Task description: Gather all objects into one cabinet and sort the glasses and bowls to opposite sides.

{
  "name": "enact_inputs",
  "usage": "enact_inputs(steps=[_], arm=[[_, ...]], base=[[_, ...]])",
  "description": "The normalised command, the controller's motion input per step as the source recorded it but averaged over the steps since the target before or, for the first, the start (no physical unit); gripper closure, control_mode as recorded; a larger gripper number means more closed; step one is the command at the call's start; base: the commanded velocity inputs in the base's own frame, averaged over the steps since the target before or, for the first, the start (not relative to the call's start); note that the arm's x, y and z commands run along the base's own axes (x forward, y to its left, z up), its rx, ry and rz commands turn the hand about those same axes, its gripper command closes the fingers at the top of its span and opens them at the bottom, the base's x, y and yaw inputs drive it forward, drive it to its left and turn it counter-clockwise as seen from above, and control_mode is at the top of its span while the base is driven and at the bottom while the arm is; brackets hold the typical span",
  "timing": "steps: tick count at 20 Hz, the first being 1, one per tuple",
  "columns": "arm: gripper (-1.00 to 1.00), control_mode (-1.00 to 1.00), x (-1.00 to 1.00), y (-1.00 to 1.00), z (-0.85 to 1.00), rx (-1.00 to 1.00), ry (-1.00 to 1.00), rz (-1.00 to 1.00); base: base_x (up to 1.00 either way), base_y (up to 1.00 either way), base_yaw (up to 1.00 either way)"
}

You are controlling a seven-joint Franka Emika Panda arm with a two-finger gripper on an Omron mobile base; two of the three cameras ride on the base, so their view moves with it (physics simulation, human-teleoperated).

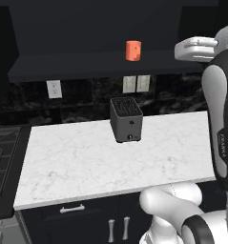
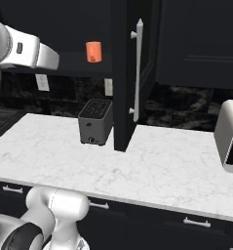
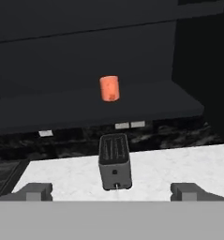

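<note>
Hand view: two-finger gripper point(image 3: 111, 191) spread wide, grasping nothing, tips at 8 and 4 o'clock. Dead ahead, dark grey two-slot toaster point(image 3: 115, 161) on white marble counter point(image 3: 179, 164). At 12 o'clock, salmon-orange cylindrical cup point(image 3: 109, 88) upright on open black cabinet shelf point(image 3: 146, 101).
</note>
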Motion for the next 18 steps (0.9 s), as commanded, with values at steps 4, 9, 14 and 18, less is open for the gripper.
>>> enact_inputs(steps=[4,9,14,18], arm=[[-1.0,-1.0,0.98,0.0,-0.08,0.23,-0.09,0.0],[-1.0,-1.0,0.47,0.13,-0.15,0.14,-0.06,0.01],[-1.0,-1.0,0.47,0.0,-0.14,0.01,0.0,0.01],[-1.0,-1.0,0.65,-0.04,-0.03,0.01,0.0,0.0]], base=[[0.0,0.0,0.0],[0.0,0.0,0.0],[0.0,0.0,0.0],[0.0,0.0,0.0]])
